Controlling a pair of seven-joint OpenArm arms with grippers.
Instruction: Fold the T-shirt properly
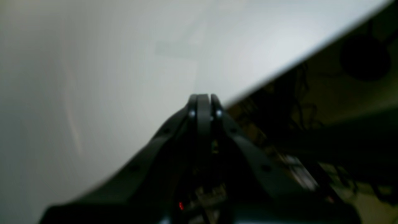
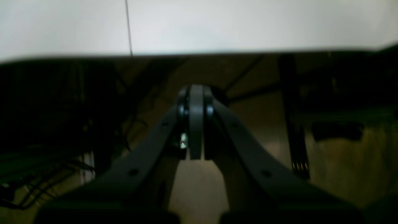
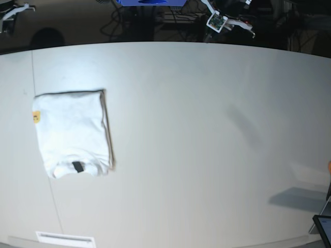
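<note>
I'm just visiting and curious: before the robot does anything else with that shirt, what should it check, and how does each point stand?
1. T-shirt folded into a compact rectangle: ok.
2. Shirt lying wholly on the table, away from its edges: ok.
3. Black neck tag showing on top near the front edge: ok.
4. Left hand closed and holding nothing: ok.
5. Right hand closed and holding nothing: ok.
6. Edges lined up neatly: cannot tell, a brownish rim shows along the shirt's right side.
</note>
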